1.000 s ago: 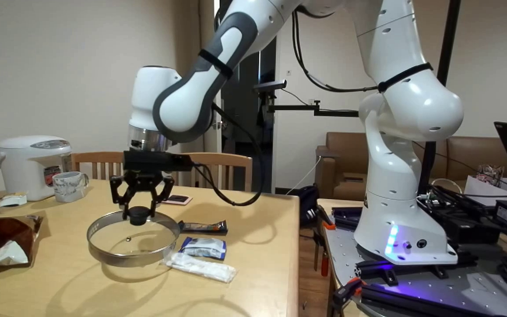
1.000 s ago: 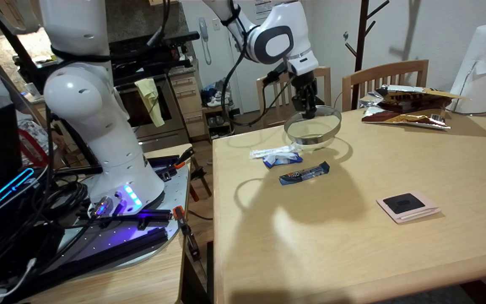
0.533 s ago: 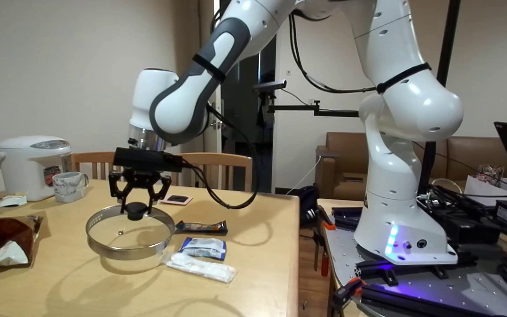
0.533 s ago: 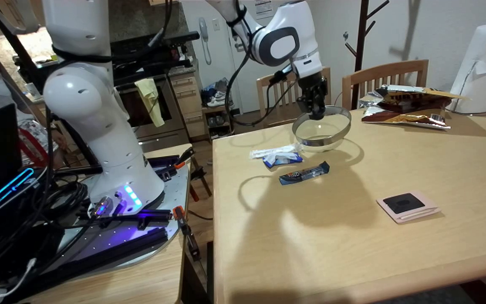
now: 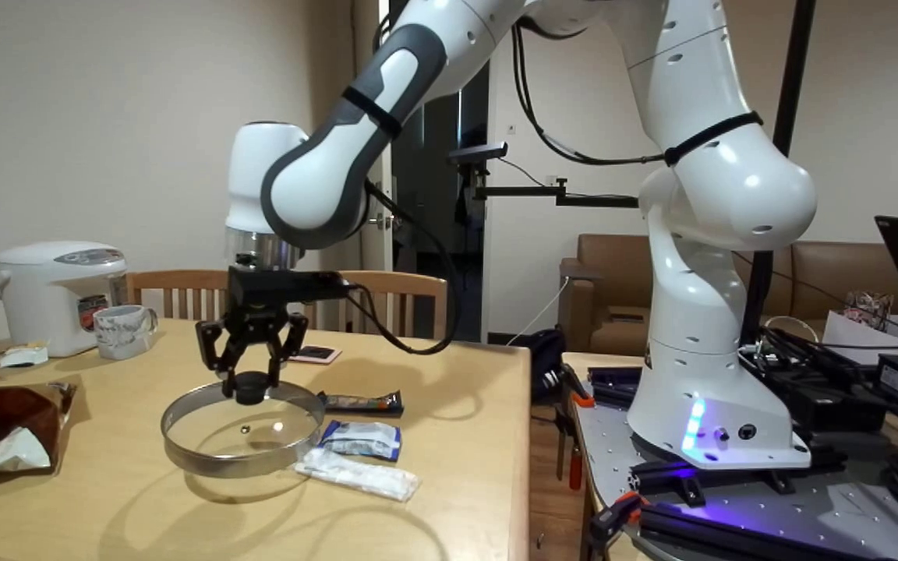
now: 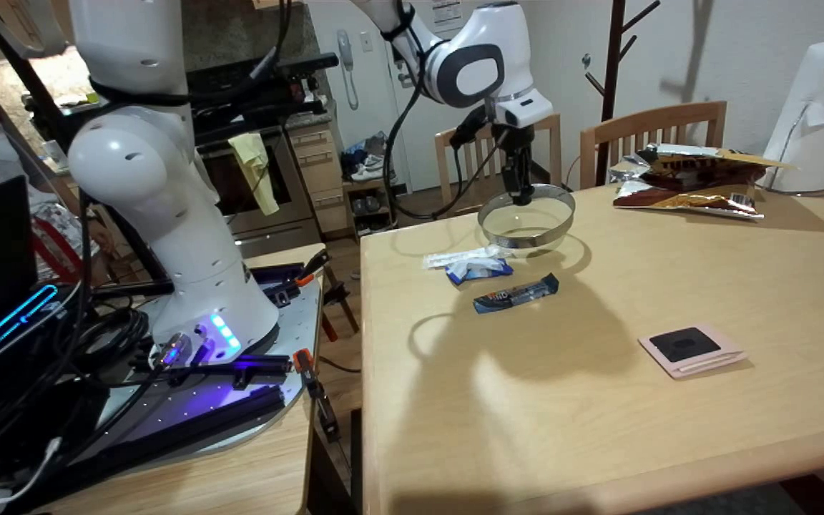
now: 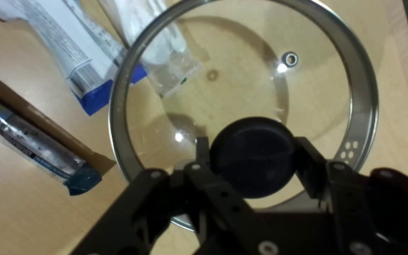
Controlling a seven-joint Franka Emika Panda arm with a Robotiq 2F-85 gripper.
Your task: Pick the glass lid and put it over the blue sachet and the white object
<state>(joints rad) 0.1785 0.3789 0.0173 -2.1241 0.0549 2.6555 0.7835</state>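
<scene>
The glass lid is about as near the blue sachet as in the earlier frame; in an exterior view it is held above the bench, its dark knob grasped between the fingers, with the white object seen at its four o'clock and the sachet at its three o'clock

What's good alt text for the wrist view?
Jaws grip the dark knob of a round glass lid above a wooden table. At upper left, a blue-and-white sachet and a white object show partly behind the lid; a narrow bar-shaped wrapper lies at left.
</scene>
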